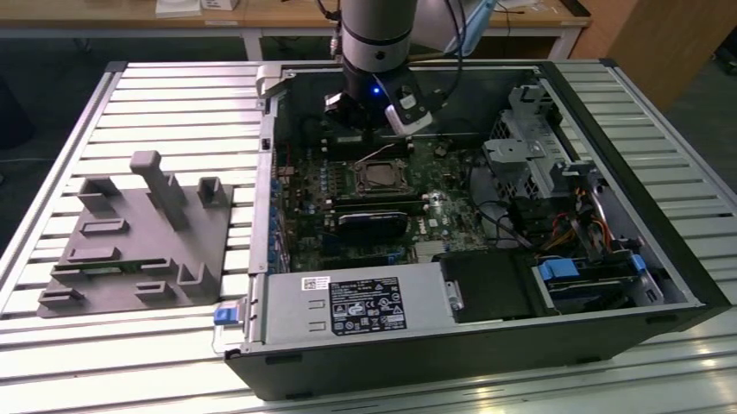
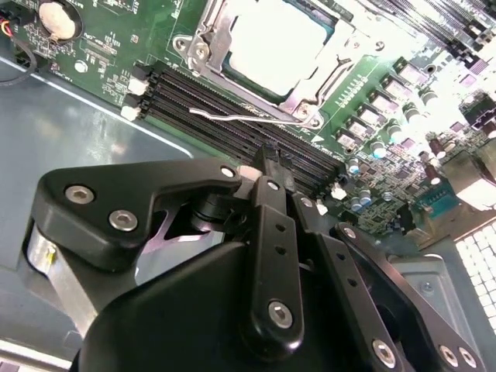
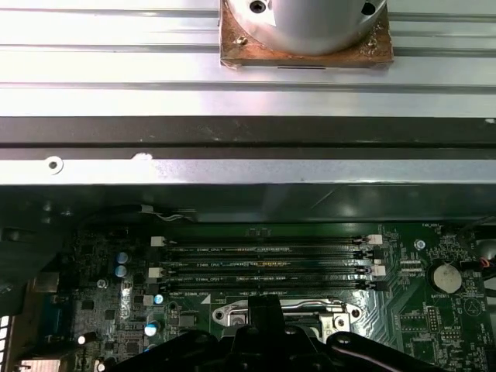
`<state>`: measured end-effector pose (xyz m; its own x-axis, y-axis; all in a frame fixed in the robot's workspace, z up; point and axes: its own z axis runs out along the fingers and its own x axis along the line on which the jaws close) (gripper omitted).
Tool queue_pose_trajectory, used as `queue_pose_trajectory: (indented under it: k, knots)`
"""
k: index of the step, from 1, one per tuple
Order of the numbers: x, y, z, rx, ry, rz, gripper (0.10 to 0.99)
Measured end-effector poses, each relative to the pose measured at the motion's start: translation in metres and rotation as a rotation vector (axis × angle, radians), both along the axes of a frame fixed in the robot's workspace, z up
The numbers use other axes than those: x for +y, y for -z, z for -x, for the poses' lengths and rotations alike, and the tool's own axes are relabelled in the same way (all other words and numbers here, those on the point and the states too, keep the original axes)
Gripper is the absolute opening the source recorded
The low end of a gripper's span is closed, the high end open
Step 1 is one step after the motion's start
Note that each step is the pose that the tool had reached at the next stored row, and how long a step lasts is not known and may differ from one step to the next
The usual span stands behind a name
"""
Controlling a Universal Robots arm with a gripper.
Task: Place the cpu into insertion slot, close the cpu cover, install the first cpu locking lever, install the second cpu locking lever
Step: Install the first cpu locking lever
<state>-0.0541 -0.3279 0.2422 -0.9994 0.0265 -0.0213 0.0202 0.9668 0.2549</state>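
Note:
The cpu (image 2: 275, 43), a pale silver square, lies in the insertion slot (image 1: 381, 177) on the green motherboard. The silvery cpu cover (image 2: 203, 43) lies flat around it as a frame. A thin wire locking lever (image 2: 240, 116) runs along the socket's edge toward the memory slots. My gripper (image 2: 267, 155) hovers over those black memory slots just beside that lever, fingers shut with nothing between them. In the exterior view my gripper (image 1: 366, 142) hangs just behind the socket. In the first wrist view the socket's edge (image 3: 225, 314) shows beyond my dark fingertips (image 3: 263, 306).
The motherboard sits inside an open computer case (image 1: 265, 285) on a slatted metal table. A black card (image 1: 374, 226) stands in front of the socket, with a drive cage and cables (image 1: 553, 198) on the exterior view's right. A grey fixture (image 1: 138, 233) rests on the table outside the case.

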Motion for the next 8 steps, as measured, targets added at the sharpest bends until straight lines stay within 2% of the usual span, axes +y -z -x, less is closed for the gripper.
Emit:
queue_pose_trajectory:
  k: [4, 6, 8]
  knots:
    - [0.0000, 0.0002, -0.0001, -0.0017, 0.000, 0.001, 0.106]
    - [0.0000, 0.0008, -0.0001, -0.0067, 0.000, 0.001, 0.106]
    - [0.0000, 0.0016, -0.0001, -0.0154, 0.000, 0.001, 0.106]
